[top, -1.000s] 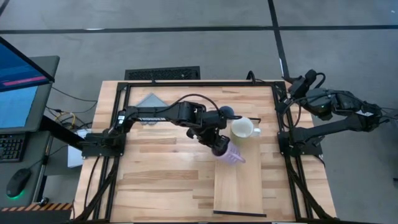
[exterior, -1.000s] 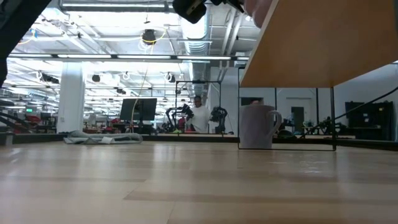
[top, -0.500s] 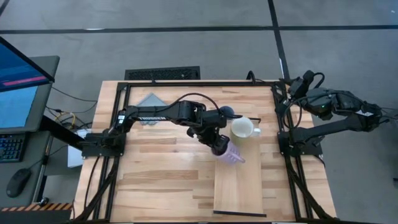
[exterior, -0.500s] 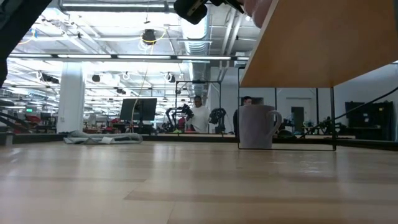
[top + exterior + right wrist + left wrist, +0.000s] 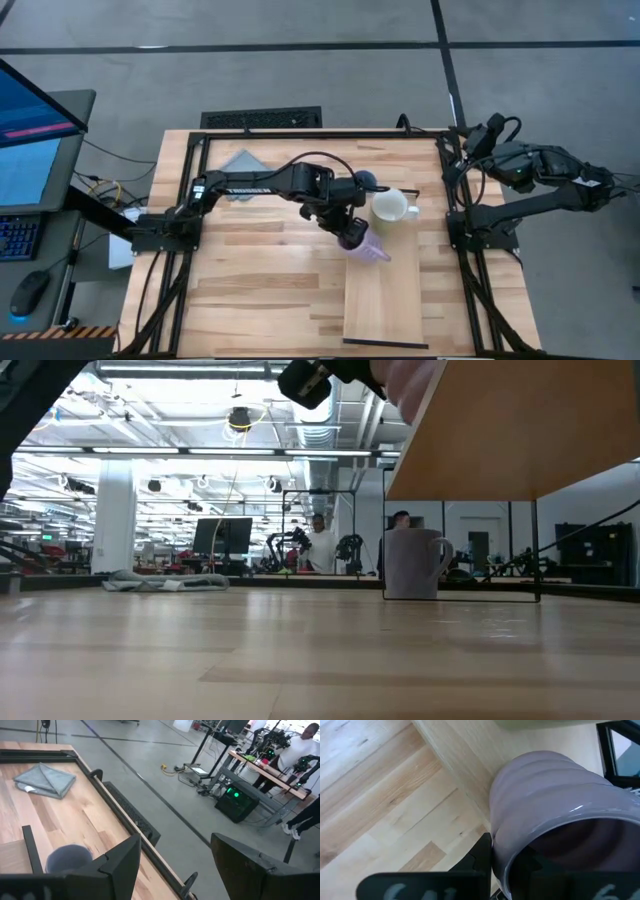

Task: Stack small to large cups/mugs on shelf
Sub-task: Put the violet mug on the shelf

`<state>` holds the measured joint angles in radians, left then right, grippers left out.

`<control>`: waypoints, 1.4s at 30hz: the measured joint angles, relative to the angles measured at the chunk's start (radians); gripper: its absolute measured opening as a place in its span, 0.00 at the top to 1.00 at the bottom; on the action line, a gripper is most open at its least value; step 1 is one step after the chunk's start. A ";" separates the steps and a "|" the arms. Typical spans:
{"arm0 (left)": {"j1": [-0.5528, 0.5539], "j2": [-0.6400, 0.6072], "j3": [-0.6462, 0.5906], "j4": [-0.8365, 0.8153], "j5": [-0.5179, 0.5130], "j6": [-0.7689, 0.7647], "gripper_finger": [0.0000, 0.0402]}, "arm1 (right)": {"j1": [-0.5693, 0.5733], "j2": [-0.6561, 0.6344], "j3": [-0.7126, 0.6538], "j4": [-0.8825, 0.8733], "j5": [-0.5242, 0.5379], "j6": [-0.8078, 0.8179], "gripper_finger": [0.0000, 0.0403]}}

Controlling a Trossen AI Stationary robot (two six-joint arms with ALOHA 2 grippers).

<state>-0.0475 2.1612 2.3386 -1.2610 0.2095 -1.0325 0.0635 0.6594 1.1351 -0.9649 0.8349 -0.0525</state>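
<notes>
My left gripper (image 5: pixel 350 232) is shut on the lavender mug (image 5: pixel 366 246) and holds it tilted over the left edge of the pale wooden shelf (image 5: pixel 390 300). The cream-white mug (image 5: pixel 392 207) stands on its base at the shelf's far end, and the low view shows the slate-blue mug through the dark frame (image 5: pixel 412 565). The slate-blue mug (image 5: pixel 368 181) stands just beyond the cream-white one, partly hidden by my left arm. My right gripper (image 5: pixel 175 865) is open and holds nothing, drawn back past the table's far right corner. My left gripper holds the lavender mug by its rim (image 5: pixel 496 862). One finger (image 5: pixel 481 852) lies against the outside of the wall; the other reaches inside the mug. The fingers slant down from the table's left. The mug is lifted clear and tilted, its mouth toward the gripper and its base lower, toward the shelf.
A folded grey cloth (image 5: pixel 243 162) lies at the table's far left. The dark table frame (image 5: pixel 320 133) runs along the far edge. Bare tabletop (image 5: pixel 260 280) lies left of the shelf. People and benches show in the room beyond.
</notes>
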 joint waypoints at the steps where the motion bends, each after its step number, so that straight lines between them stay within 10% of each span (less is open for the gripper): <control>1: 0.001 0.000 0.000 0.000 0.003 0.005 0.96 | 0.000 0.000 0.000 0.000 0.000 0.000 0.34; 42: 0.010 0.005 0.002 0.109 0.147 -0.010 0.92 | 0.000 0.000 0.000 -0.054 0.000 0.000 0.34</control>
<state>-0.0376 2.1658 2.3402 -1.1519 0.3561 -1.0428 0.0636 0.6590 1.1355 -1.0191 0.8345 -0.0528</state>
